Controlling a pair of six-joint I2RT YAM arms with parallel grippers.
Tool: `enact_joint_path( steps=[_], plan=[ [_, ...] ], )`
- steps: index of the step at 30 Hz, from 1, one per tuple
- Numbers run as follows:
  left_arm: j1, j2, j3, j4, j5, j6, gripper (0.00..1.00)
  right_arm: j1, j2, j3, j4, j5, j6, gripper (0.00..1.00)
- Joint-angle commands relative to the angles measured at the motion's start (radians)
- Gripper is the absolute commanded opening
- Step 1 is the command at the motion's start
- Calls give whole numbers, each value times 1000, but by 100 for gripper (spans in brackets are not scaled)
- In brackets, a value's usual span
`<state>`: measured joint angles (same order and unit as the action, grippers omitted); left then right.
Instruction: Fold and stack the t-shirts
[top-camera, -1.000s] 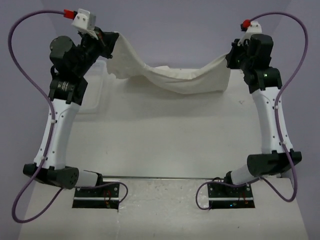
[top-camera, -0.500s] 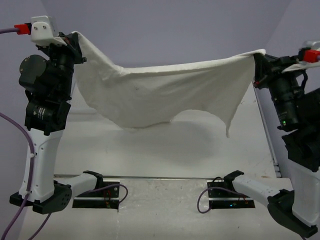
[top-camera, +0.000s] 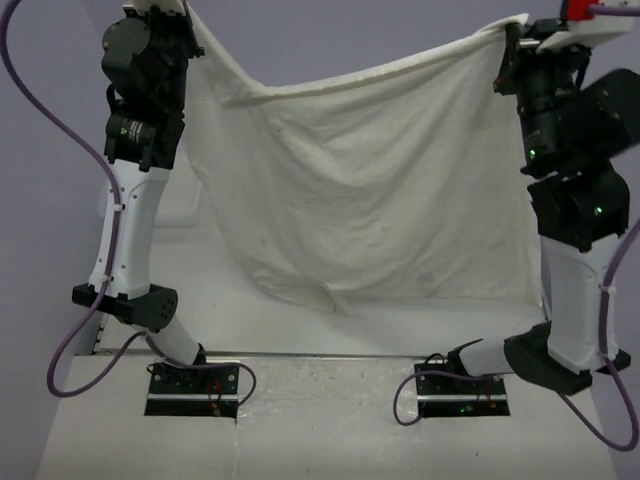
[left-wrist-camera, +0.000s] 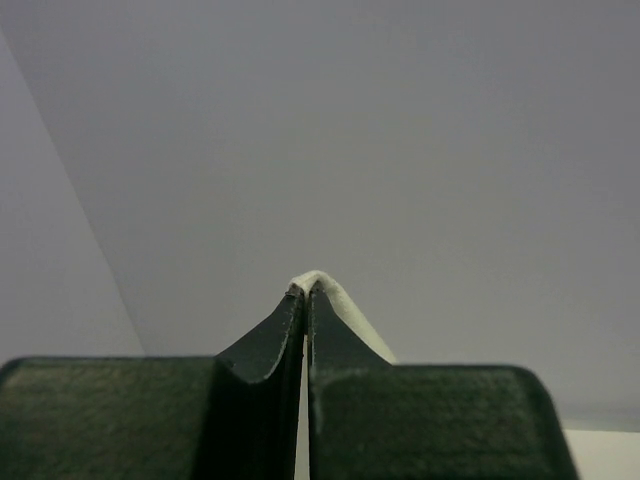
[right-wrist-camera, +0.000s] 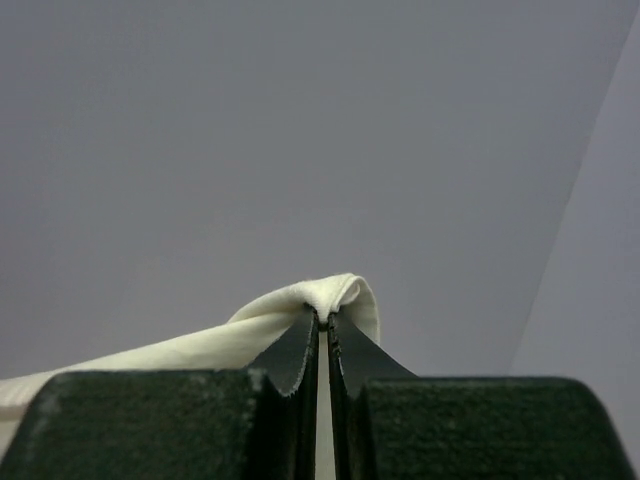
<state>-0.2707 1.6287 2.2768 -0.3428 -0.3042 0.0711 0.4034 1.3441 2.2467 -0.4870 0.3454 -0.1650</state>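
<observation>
While left gripper (left-wrist-camera: 305, 292) and right gripper (right-wrist-camera: 325, 318) are clamping the t-shirt (top-camera: 370, 190) by its top corners, holding them level and taut is looking essential.

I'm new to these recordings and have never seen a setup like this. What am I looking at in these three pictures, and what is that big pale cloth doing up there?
This is a robot with two arms, a left arm and a right arm, bolted side by side at the near edge of a table. The wide picture comes from a fixed camera above and behind them. The two close-ups come from small cameras on the wrists, each looking along its own claw. The left claw and the right claw are both shut, each pinching one end of the upper edge of a cream t-shirt. The shirt hangs spread between them like a curtain. Its lower edge is down near the table, but I cannot tell whether it touches.
</observation>
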Motion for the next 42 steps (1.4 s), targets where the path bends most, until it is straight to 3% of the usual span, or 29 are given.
enact_joint_path(
  steps=[1, 4, 7, 11, 15, 20, 25, 30, 35, 42],
  plan=[
    [14, 111, 138, 109, -23, 105, 0, -53, 151, 123, 22, -38, -42, 0],
    [62, 172, 159, 201, 53, 94, 0, -118, 280, 246, 30, -91, -25, 0],
    [76, 232, 214, 286, 36, 119, 0, -155, 375, 317, 101, -79, -51, 0],
    [128, 276, 268, 395, 89, 92, 0, -184, 405, 295, 251, -85, -123, 0],
    [177, 322, 371, 418, 152, 27, 0, -215, 412, 327, 289, -112, -79, 0],
    [180, 316, 395, 396, 204, 7, 0, -215, 372, 294, 306, -112, -85, 0],
    [131, 225, 322, 383, 177, 47, 0, -201, 325, 229, 277, -103, -79, 0],
    [21, 47, 153, 387, 96, 145, 0, -123, 172, 65, 294, -54, -136, 0],
    [-117, -111, 44, 392, 31, 206, 0, 38, 35, 27, 283, 23, -218, 0],
    [-151, -337, -54, 386, 80, 167, 0, 230, -174, -9, 283, 63, -268, 0]
  ],
)
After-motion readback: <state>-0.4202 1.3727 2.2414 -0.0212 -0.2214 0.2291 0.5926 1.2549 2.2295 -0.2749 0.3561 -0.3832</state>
